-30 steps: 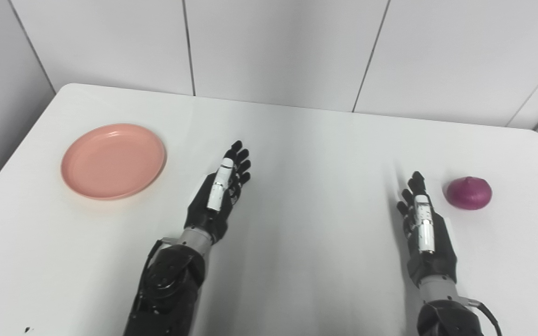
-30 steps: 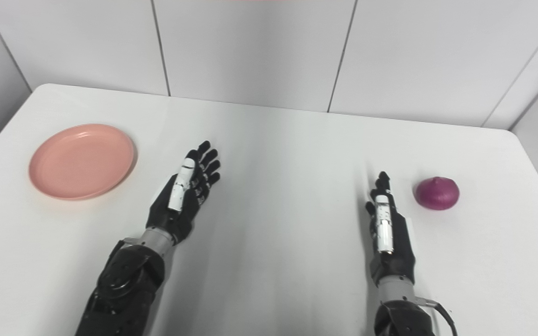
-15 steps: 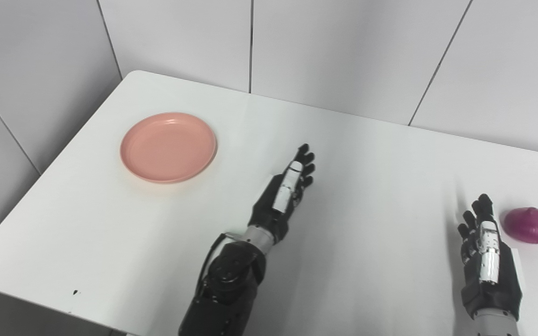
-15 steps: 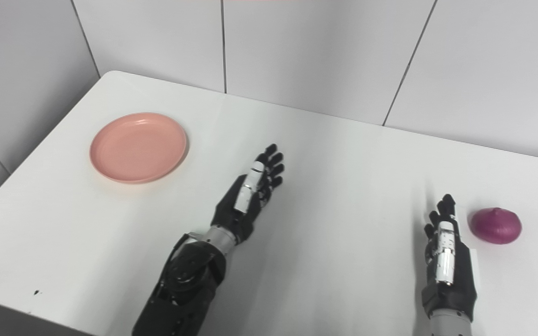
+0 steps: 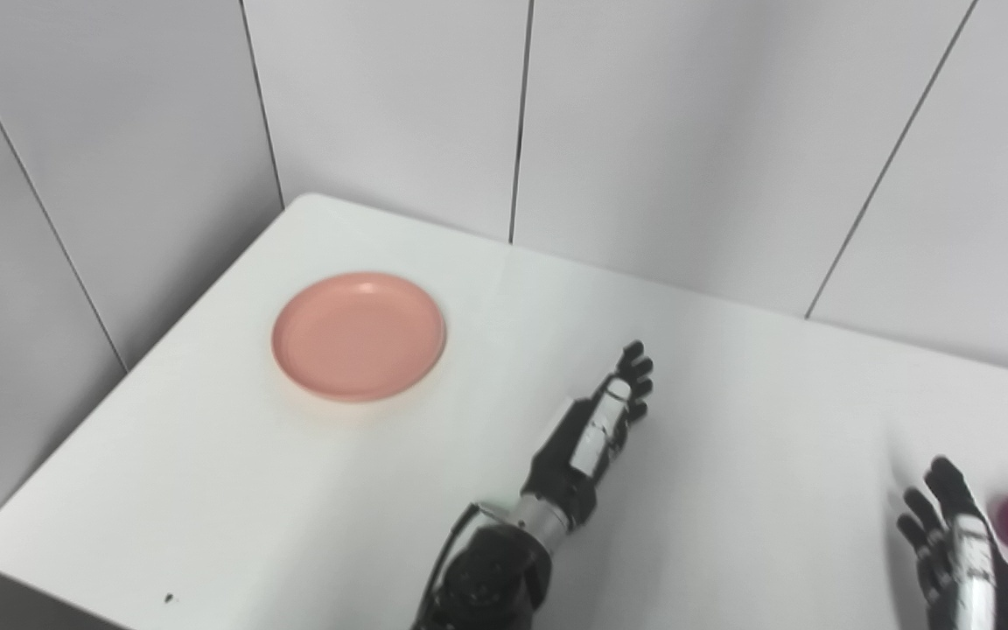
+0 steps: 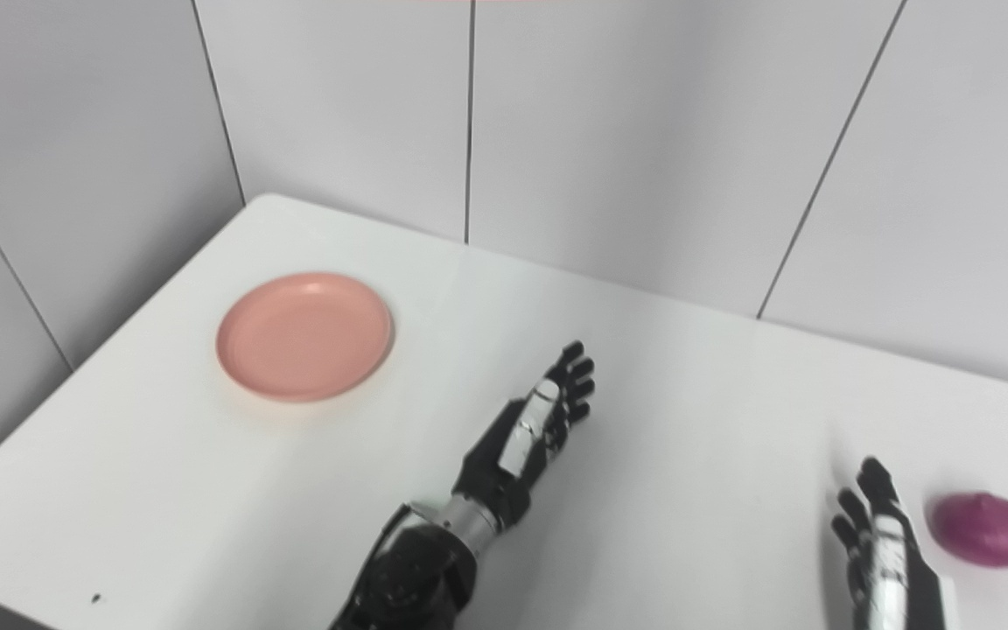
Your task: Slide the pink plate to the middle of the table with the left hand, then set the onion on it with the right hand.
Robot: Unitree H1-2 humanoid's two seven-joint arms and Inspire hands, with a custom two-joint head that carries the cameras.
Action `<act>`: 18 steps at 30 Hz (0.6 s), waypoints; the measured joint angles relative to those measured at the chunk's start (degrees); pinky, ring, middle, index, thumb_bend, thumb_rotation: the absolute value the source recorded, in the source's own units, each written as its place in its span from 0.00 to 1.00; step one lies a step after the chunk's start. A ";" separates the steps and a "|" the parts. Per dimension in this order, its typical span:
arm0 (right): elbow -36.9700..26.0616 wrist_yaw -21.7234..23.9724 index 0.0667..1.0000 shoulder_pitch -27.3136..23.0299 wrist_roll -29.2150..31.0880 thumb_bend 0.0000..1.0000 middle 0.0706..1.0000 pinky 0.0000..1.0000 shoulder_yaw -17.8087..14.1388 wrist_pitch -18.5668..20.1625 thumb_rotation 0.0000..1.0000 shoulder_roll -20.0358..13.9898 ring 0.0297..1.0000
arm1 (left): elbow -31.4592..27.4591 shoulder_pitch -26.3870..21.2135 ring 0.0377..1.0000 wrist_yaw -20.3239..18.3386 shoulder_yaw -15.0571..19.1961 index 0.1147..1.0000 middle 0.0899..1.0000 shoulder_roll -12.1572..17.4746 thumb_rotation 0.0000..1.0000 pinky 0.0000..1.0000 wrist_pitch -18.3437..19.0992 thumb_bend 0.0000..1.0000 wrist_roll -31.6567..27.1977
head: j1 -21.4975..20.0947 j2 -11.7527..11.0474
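The pink plate lies flat and empty on the white table, toward the table's far left corner, with nothing touching it and its rim a little in from the left edge. The left hand is well apart from the plate, off to its right and nearer the camera, over the middle part of the tabletop; its fingers are stretched out and spread, pointing away toward the back wall, so the hand is wide and holds nothing. Its black forearm comes up from the bottom edge of the picture. The onion, purple and rounded, sits on the table at the far right, near the picture's edge; in the left eye view it is partly cut off by the frame. The right hand stands just beside the onion on its left, apart from it, with fingers extended and spread upward, also wide and empty; its lower part runs out of the bottom of the frame. A small dark speck marks the table near its front left edge. Behind the table rises a wall of pale grey panels with thin dark seams, meeting at the corner behind the plate.
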 measured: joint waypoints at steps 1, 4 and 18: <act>0.28 0.01 0.86 0.00 0.18 0.26 0.89 0.77 -0.13 -0.02 0.92 -0.01 0.88 | 0.59 -0.23 1.00 0.00 -0.11 1.00 1.00 -0.03 1.00 1.00 -0.59 0.41 0.00 | 0.00 -0.01; 0.77 0.12 0.86 0.01 0.57 0.26 0.88 0.73 -0.24 -0.04 0.90 -0.27 0.87 | 1.20 -0.48 1.00 0.10 -0.30 1.00 1.00 -0.08 1.00 1.00 -1.33 0.41 0.04 | 0.09 -0.09; 0.76 0.00 0.80 0.01 0.67 0.25 0.84 0.52 -0.15 -0.03 0.88 -0.41 0.80 | 1.67 -0.79 1.00 0.59 -0.36 1.00 1.00 -0.15 1.00 1.00 -1.54 0.41 0.94 | 0.44 -0.53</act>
